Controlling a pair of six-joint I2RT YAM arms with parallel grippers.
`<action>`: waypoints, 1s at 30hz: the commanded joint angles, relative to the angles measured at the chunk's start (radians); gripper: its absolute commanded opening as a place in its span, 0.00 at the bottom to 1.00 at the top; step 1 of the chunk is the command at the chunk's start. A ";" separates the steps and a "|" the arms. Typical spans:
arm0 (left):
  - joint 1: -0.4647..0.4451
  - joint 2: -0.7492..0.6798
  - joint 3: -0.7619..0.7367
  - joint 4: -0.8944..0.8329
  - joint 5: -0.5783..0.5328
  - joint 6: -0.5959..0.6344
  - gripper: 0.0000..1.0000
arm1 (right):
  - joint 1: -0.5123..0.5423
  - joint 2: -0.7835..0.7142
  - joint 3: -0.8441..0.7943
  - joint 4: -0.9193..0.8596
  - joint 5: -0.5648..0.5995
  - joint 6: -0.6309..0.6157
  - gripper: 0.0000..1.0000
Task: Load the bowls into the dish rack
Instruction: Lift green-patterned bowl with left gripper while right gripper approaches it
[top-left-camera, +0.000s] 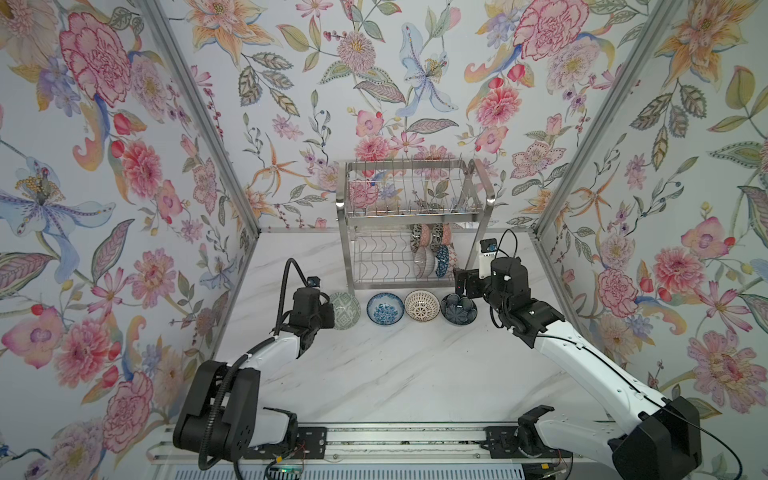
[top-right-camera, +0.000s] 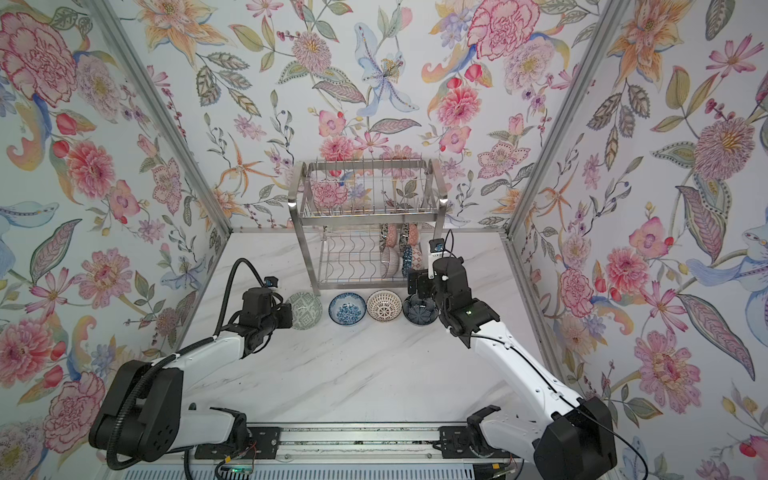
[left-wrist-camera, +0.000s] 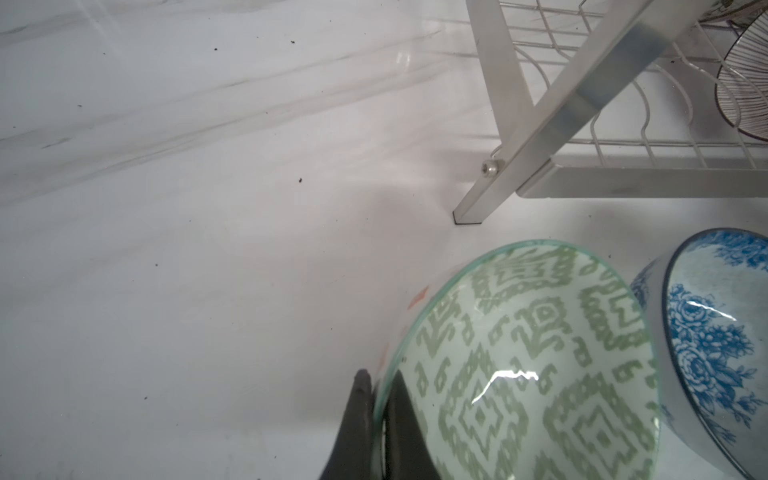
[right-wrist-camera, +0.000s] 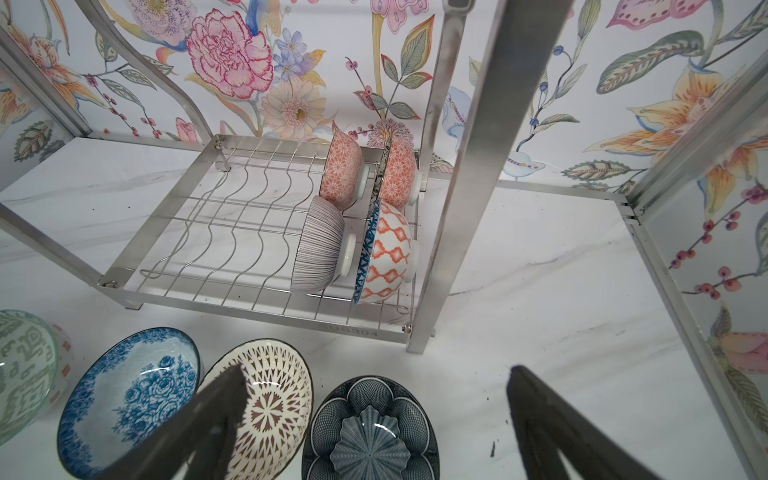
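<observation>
Four bowls stand in a row on the table before the dish rack. My left gripper is shut on the rim of the green-patterned bowl, which stands upright. Beside it stand a blue floral bowl, a cream lattice bowl and a dark blue scalloped bowl. My right gripper hangs open above the dark bowl, touching nothing. Several bowls stand on edge at the lower tier's right end.
The rack's flat legs stand just behind the row of bowls. Wavy wires on the left of the lower tier hold nothing. The upper tier's prongs are bare. Floral walls close in both sides and the back.
</observation>
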 joint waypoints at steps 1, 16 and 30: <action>0.007 -0.113 0.056 -0.102 -0.027 0.032 0.00 | -0.003 -0.022 -0.013 0.026 -0.034 0.023 0.99; -0.387 -0.187 0.259 -0.076 -0.287 -0.005 0.00 | 0.213 0.064 0.143 0.027 -0.098 0.082 0.99; -0.548 -0.031 0.378 0.085 -0.264 -0.023 0.00 | 0.308 0.082 0.050 0.102 -0.082 0.276 0.98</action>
